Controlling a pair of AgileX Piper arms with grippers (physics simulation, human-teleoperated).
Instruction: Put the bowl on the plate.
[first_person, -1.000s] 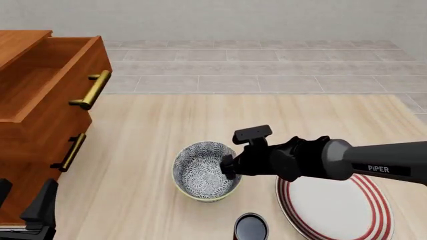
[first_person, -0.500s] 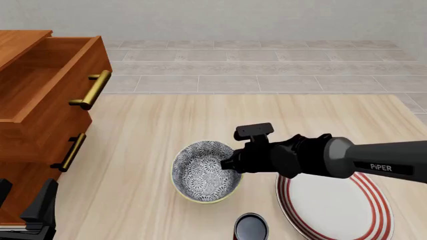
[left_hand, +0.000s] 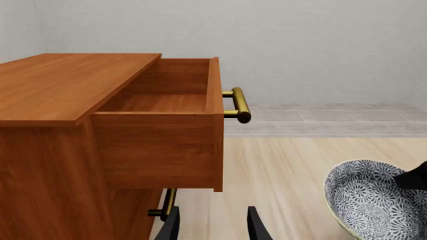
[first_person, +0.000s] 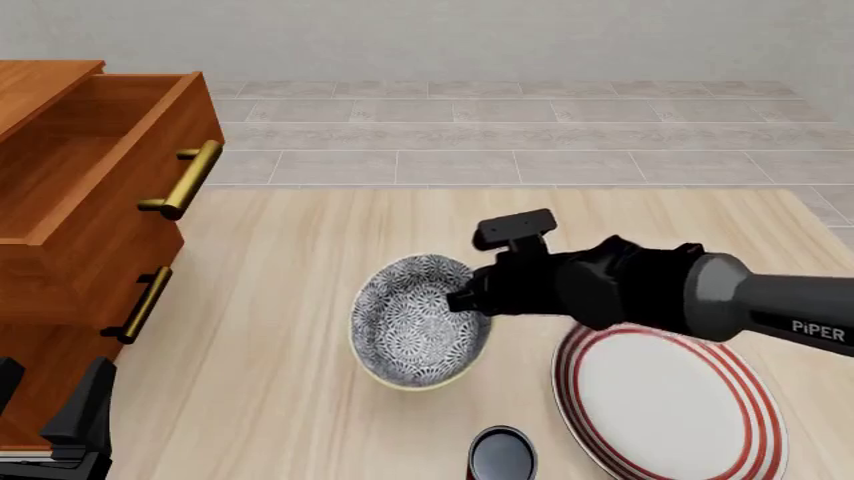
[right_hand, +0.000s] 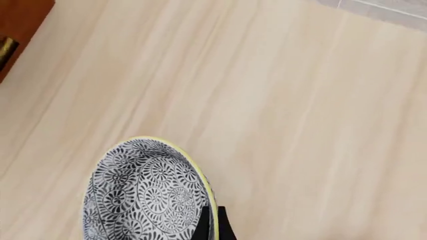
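Table (first_person: 334, 250) of pale wood fills most of the front view, and a brown dresser (first_person: 80, 230) with its top drawer pulled out stands at the left edge. Next in size is the plate (first_person: 667, 400), white with red rings, lying flat on the table at the lower right. The bowl (first_person: 416, 322) is to the left of the plate, well short of it, and it looks tipped, with its flowery inside turned up toward the camera, so I think it is just lifted off the table. That makes this the carrying step: the bowl is picked up but not yet on the plate. The next move should swing the bowl to the right until it hangs over the middle of the plate, then lower it level and let go. The right gripper (first_person: 463, 303) is pinched on the bowl's right rim, one finger inside and one outside, with the jaws nearly closed on the thin wall, as the right wrist view also shows. The left gripper (left_hand: 212, 226) hangs low by the dresser with its fingers spread apart and nothing between them. Smallest is a dark cup (first_person: 502, 455) near the front edge, just left of the plate, and the bowl should pass clear of it.
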